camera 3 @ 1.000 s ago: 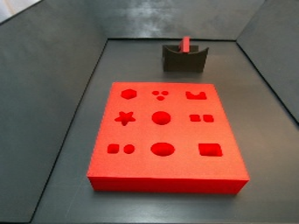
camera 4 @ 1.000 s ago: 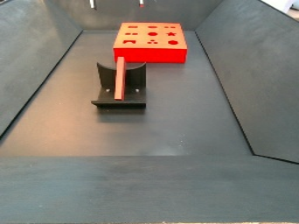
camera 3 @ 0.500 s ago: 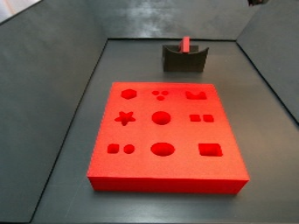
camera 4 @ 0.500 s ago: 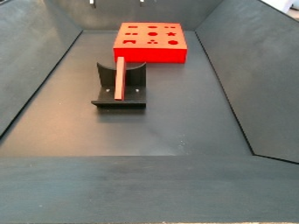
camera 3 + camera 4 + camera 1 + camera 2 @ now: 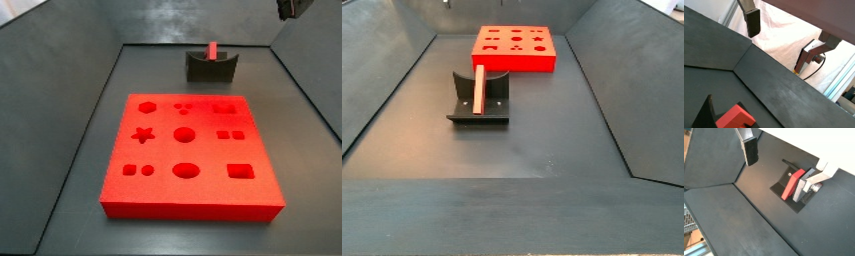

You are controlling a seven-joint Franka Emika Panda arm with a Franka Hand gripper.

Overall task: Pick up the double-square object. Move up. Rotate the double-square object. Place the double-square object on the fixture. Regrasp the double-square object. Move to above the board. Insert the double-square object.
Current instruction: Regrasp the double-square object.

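Double-square object (image 5: 478,88) is standing on edge in the fixture (image 5: 478,110), a thin red slab leaning against the upright; in a side view it pokes up out of the notch (image 5: 213,49) at the far end of the floor. So from where I stand, the picking up, lifting, turning and setting down look finished.

Moving across, the board (image 5: 190,152) lies flat, well apart from the fixture, and its paired square holes (image 5: 230,134) are unfilled, so the insertion is not done.

Further over, the gripper (image 5: 784,160) hangs high above the fixture, barely catching the top corner of a side view (image 5: 287,7). In both wrist views its two fingers (image 5: 752,22) stand wide apart with nothing between them but air; one wrist view looks down past them onto the object (image 5: 791,184) in the fixture.

What is left, I would judge, is the regrasp, the carry to above the board and the insertion.
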